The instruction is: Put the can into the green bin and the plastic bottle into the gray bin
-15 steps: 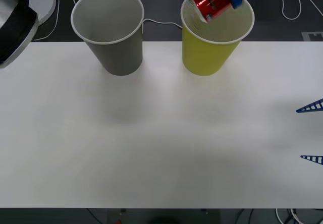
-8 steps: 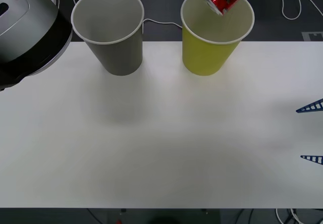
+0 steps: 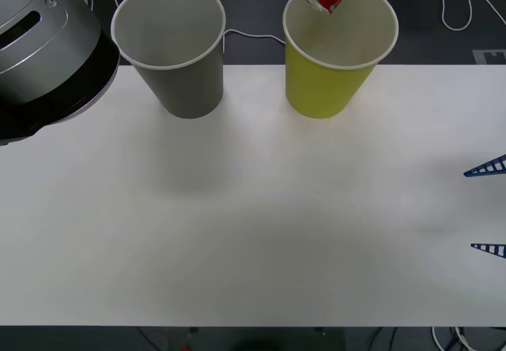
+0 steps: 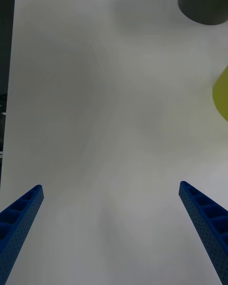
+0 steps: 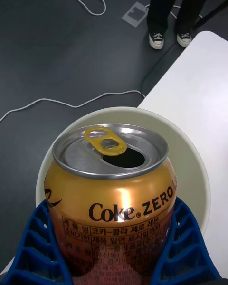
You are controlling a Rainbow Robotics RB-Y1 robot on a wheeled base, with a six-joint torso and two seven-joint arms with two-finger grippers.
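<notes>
Nearest you, your right gripper (image 4: 114, 228) hovers over the white tabletop (image 3: 253, 209) at its right edge, fingers spread and empty. Farther back stand the gray bin (image 3: 170, 43) and, to its right, the green bin (image 3: 338, 50). Your left gripper (image 5: 111, 247) grasps the Coke Zero can (image 5: 111, 190), tilted above the green bin's far rim.
</notes>
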